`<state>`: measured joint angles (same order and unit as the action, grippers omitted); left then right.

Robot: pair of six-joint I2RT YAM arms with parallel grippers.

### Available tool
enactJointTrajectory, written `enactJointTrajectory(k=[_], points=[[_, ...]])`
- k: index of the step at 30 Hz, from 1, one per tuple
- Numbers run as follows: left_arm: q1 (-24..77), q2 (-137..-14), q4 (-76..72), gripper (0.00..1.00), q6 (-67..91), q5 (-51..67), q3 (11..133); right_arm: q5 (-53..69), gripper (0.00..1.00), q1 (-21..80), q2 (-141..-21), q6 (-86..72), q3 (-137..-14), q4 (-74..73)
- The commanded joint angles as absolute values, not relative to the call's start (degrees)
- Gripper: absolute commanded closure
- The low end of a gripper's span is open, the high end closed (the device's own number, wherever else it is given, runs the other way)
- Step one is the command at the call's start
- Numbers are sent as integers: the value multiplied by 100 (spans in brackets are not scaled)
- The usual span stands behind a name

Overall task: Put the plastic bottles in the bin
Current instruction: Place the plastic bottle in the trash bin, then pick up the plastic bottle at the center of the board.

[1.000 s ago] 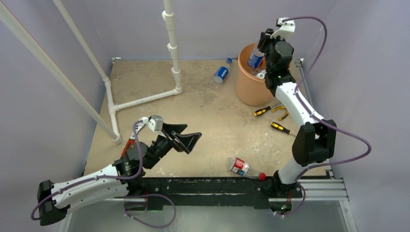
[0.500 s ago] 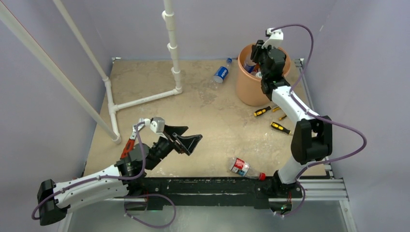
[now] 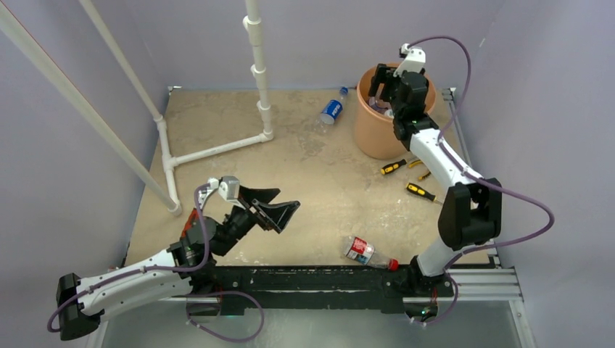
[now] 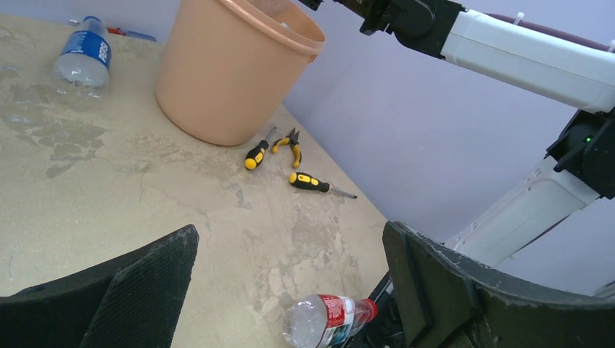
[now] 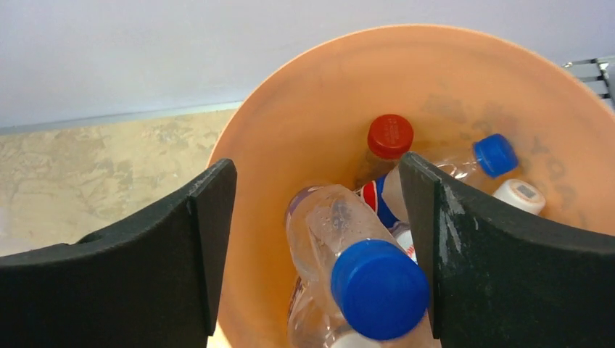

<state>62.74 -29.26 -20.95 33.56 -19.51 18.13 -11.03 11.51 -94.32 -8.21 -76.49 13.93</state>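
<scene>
Nearest me, the left gripper [image 3: 289, 200] is held well above the table [image 3: 319, 181], its fingers [image 4: 145, 283] spread wide with nothing between them, probably so that it is ready for the next pick. Just ahead of those fingers and to their right lies a red-labelled bottle [image 4: 326, 319] on its side, well outside the bin and not yet dealt with. Farther ahead of them sit two screwdrivers [image 4: 255, 155] and a small pair of pliers [image 4: 291, 142], which are no part of the job. Beyond the tools stands the orange bin [image 4: 217, 80], with a blue-labelled bottle [image 4: 83, 52] lying on the table off to its left. Over the bin's mouth hangs the right gripper [image 5: 317, 174], placed so that whatever it drops lands inside. Its fingers [image 5: 181, 239] stand released and apart, and a clear bottle with a blue cap [image 5: 341, 239] sits below and between them, seemingly let go. Deeper under the fingers, red [image 5: 390, 135], blue [image 5: 494, 154] and white [image 5: 518, 193] caps show further bottles already in.
</scene>
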Motion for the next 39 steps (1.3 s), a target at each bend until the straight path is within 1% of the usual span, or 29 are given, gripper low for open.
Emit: enactJointTrajectory(k=[1,5,12,16,18,20,21,24,28,31,36,39], points=[[6285,-2785,-2028,2,3497,-1872,1840,-1561,11,1119,-8711,-1101,-8085,1313],[6285,-2719,-1959,2,3520,-1889,1857,-1757,1,1124,-8427,-1135,-8307,1125],[6284,-2791,-1720,2,3604,-2109,2010,-2000,1,1115,-7820,-1154,-8569,988],[6289,-3038,-1585,2,3617,-2540,2224,-1532,1,1124,-7221,-1564,-8487,788],[6284,-3302,-1453,1,3611,-2899,2390,-1104,2,1129,-6785,-1896,-8209,757],[6284,-3612,-1115,1,4100,-3612,2607,-502,3,1125,-6186,-2325,-7639,865],[6276,-3806,-1040,1,4269,-3836,2704,-212,3,1125,-5891,-2495,-7329,974],[6267,-4769,-1241,1,3576,-3618,3209,364,4,1122,-4993,-2982,-6306,1256],[6243,-6710,86,5,3247,-3811,4873,704,5,1125,-3811,-3276,-5213,1167],[6155,-7731,390,5,2895,-3842,5639,707,5,1124,-3247,-3192,-4899,742],[5479,-8945,498,5,2272,-3243,6687,536,5,1249,-2667,-2881,-4814,63],[5033,-9747,677,1,1708,-2852,7431,354,5,1405,-2380,-2896,-4610,9]])
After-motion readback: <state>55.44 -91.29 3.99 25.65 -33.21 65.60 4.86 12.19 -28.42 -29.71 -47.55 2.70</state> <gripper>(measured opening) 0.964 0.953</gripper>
